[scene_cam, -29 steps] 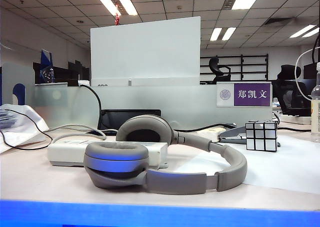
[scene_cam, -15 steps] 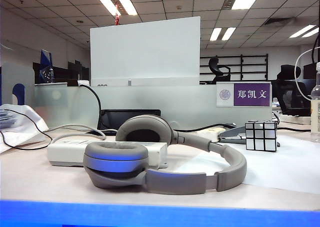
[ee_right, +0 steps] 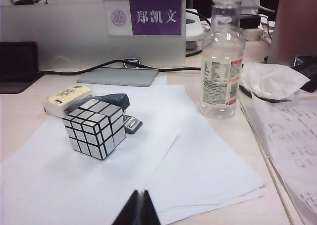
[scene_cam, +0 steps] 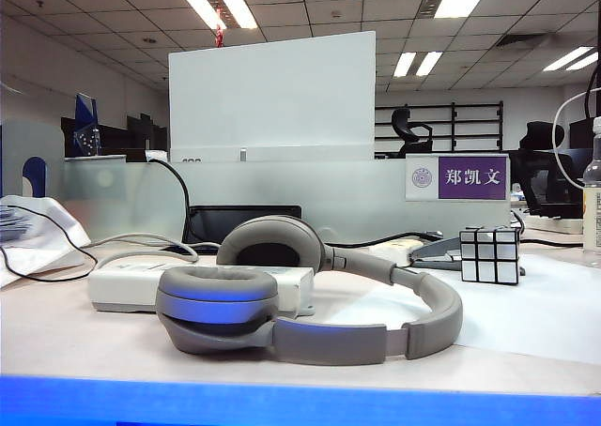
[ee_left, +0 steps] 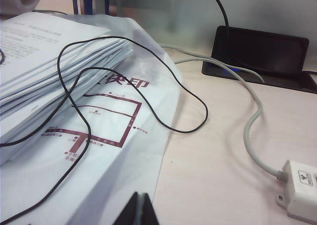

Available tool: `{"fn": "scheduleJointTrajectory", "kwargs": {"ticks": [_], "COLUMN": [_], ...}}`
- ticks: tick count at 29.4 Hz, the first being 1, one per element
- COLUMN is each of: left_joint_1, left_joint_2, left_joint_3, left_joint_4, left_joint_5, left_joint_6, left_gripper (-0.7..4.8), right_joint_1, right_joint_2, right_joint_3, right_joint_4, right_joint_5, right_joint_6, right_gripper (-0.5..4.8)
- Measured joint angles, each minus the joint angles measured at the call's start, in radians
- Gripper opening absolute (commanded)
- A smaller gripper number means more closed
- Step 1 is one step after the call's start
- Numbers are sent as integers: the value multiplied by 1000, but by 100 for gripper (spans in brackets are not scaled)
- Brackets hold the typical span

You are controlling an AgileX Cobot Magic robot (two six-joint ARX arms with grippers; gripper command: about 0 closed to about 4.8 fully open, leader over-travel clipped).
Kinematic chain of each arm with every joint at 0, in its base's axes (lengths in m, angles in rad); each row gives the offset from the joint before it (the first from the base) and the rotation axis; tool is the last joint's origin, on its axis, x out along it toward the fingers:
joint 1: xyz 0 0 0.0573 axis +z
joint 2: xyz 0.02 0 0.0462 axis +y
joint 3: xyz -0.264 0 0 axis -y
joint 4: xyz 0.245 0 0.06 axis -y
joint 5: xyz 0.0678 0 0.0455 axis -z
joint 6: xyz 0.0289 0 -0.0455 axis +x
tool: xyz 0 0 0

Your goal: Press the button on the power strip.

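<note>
The power strip [scene_cam: 122, 285] is a low off-white block lying on the desk at the left, partly behind the grey headphones [scene_cam: 310, 304]. Its pale grey cable [scene_cam: 141, 241] curves off behind it. In the left wrist view only the strip's cable end [ee_left: 303, 188] shows, with the cable [ee_left: 252, 131] snaking away; the button is not visible. My left gripper [ee_left: 140, 205] is shut and empty, hovering over a plastic-wrapped paper stack, well short of the strip. My right gripper [ee_right: 140, 202] is shut and empty above white sheets. Neither arm appears in the exterior view.
A mirror cube [ee_right: 95, 127] and a stapler [ee_right: 111, 102] sit on white paper [ee_right: 198, 170], with a water bottle [ee_right: 221, 61] beyond. A thin black wire [ee_left: 148, 86] loops over the paper stack [ee_left: 49, 66]. A black desk box [ee_left: 260, 54] lies by the glass partition [scene_cam: 282, 196].
</note>
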Motion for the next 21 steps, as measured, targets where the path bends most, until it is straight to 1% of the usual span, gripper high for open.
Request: {"fn": "scheduleJointTrajectory", "kwargs": {"ticks": [8,15,21], "left_joint_1": [0,0,0], "left_joint_2": [0,0,0], "left_joint_3": [0,0,0], "left_joint_4": [0,0,0], "left_joint_5": [0,0,0], "left_joint_6": [0,0,0], "left_gripper": [-5,-5,-5], "right_joint_1": [5,5,5], "right_joint_2": [0,0,0], "right_joint_3": [0,0,0], "right_joint_4": [-1,-9,-22], "right_joint_5": [-11,-11,-11], "right_joint_6": [2,42,47], "right_gripper": [0,0,0]}}
